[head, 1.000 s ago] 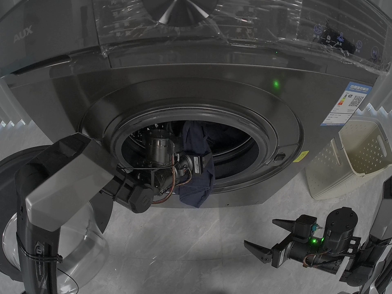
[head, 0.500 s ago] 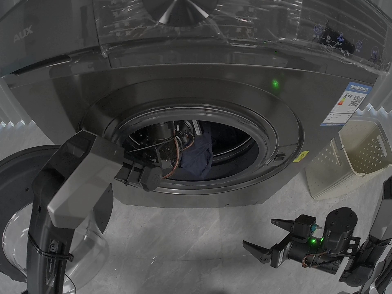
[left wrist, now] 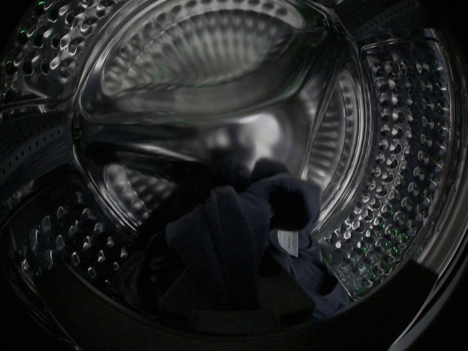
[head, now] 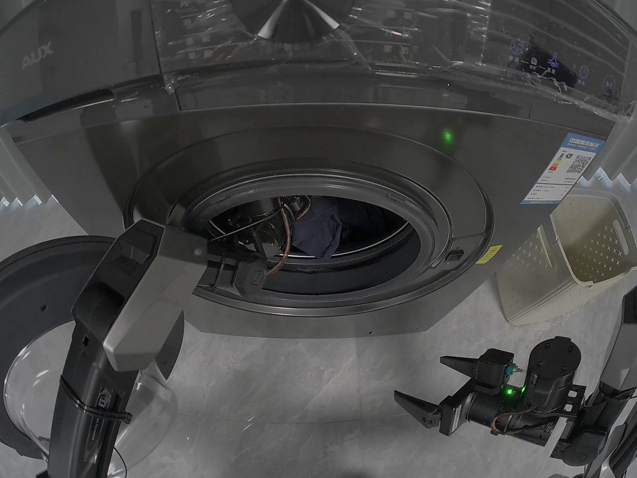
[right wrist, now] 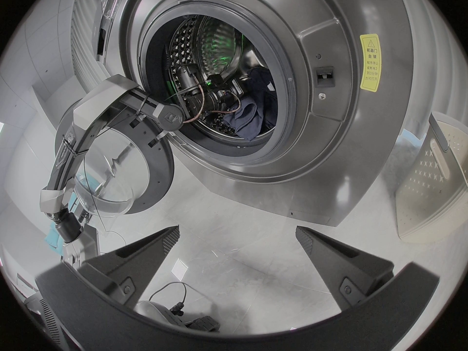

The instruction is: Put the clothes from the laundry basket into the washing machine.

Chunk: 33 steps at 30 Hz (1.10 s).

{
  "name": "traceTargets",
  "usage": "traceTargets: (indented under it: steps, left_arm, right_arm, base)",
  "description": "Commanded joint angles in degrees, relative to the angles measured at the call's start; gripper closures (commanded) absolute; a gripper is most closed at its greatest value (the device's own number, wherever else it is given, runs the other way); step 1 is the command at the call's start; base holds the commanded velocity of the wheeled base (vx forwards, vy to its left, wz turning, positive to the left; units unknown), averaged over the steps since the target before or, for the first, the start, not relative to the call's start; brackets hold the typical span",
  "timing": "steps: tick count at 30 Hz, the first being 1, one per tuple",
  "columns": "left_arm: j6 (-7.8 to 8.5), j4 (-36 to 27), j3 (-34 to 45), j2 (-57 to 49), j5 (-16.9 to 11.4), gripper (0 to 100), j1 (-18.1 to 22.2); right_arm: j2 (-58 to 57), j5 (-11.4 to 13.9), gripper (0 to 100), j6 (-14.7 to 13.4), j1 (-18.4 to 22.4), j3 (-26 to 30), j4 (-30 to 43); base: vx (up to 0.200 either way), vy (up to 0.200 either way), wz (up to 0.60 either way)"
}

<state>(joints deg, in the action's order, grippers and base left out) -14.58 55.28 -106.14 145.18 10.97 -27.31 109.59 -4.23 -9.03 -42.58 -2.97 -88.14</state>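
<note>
A dark garment [head: 320, 228] is seen bunched inside the washing machine [head: 398, 134] drum, just at 3 o'clock of the left gripper [head: 300, 219] (its grip cannot be told). The right gripper [head: 421, 378] is held spread wide.

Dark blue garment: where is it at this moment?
In the head view the dark blue garment is inside the washing machine, near the middle of its round opening, just right of the left arm.

Drum mouth partly blocked
The left arm [head: 225, 270] and a dark garment [head: 318, 224] filled the left of the washing machine [head: 398, 147] opening; its right part lay free.
</note>
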Motion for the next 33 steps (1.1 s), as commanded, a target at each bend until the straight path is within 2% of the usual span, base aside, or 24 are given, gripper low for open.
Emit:
traceTargets:
  steps: [1,6,11,12,19,22,23,25,28,29,32,33]
  left_arm:
    - [-0.10,0.26,-2.23,0.19,0.10,100,0.32]
    - [-1.24,0.35,-3.46,-0.07,0.72,100,0.50]
    - [-1.15,0.44,-3.72,0.11,0.63,100,0.68]
    - [-1.06,0.44,-3.72,0.11,0.63,0,0.59]
    - [-1.24,0.26,-1.43,-0.51,0.81,0,-0.11]
    - [-1.06,-0.18,3.14,-2.27,0.81,0,-0.38]
    - [-0.89,-0.53,8.94,-4.90,0.37,0,-1.43]
    - [-0.63,-0.35,15.44,-7.63,-0.34,0,-2.49]
    - [-0.01,-0.35,19.83,-9.39,-0.95,0,-3.54]
    - [1.66,-0.09,24.67,-11.50,-1.66,0,-4.42]
    - [4.21,0.26,28.36,-12.64,-1.39,0,-5.30]
    - [4.56,0.53,29.15,-12.73,-1.30,0,-5.48]
  right_arm:
    - [0.09,0.01,0,-0.02,-0.05,0.07,-0.02]
    - [0.09,0.01,0,-0.02,-0.05,-0.10,-0.02]
    - [0.18,0.01,0,-0.02,-0.05,0.16,-0.02]
    - [0.18,0.01,0,-0.11,-0.05,0.16,-0.02]
    - [0.09,0.01,0,-0.02,0.04,0.16,-0.02]
    - [0.18,0.01,0,-0.02,0.04,0.16,-0.02]
    - [0.09,0.01,0,-0.02,0.04,0.16,-0.02]
    - [0.09,0.01,0,-0.02,0.13,0.16,-0.02]
    - [0.09,0.01,0,-0.02,0.04,0.16,-0.02]
    - [0.09,0.01,0,-0.11,0.04,0.25,-0.02]
    - [0.01,0.01,0,-0.11,0.04,0.16,-0.02]
    - [0.01,0.01,0,-0.11,0.04,0.16,-0.02]
  base:
    - [0.000,0.000,0.00]
    - [0.000,0.000,0.00]
    - [0.000,0.000,0.00]
    - [0.000,0.000,0.00]
    - [0.000,0.000,0.00]
    - [0.000,0.000,0.00]
    - [0.000,0.000,0.00]
    - [0.000,0.000,0.00]
    - [0.000,0.000,0.00]
    - [0.000,0.000,0.00]
    - [0.000,0.000,0.00]
    - [0.000,0.000,0.00]
